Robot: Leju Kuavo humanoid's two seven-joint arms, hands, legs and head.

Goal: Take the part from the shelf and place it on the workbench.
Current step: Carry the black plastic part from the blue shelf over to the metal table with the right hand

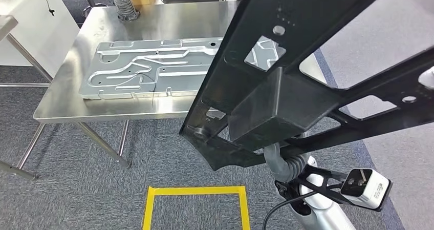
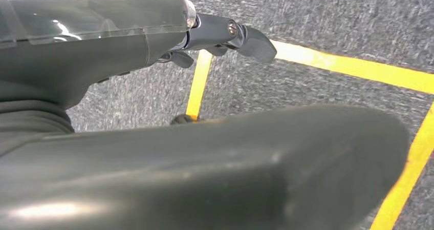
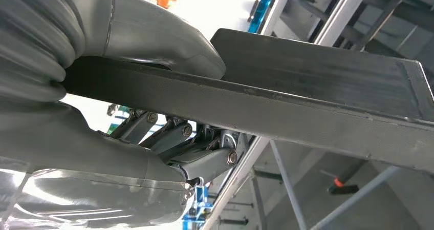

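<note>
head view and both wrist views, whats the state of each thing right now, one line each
black frame part: lifted off any surface, tilted, held in front of the workbench
right hand: grips the black frame part, thumb on one face, fingers on the other
left hand: holds nothing, hangs over the carpet by the yellow tape square
workbench: carries a flat silver stamped panel

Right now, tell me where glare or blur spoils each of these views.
Head view: ceiling lights glare off the shiny steel workbench around the stamped silver metal panel; the black perforated frame part looms close. Left wrist view: the left hand's near thumb is blurred, the yellow floor tape clearer. Right wrist view: bright washed-out background behind the right hand's fingers.
</note>
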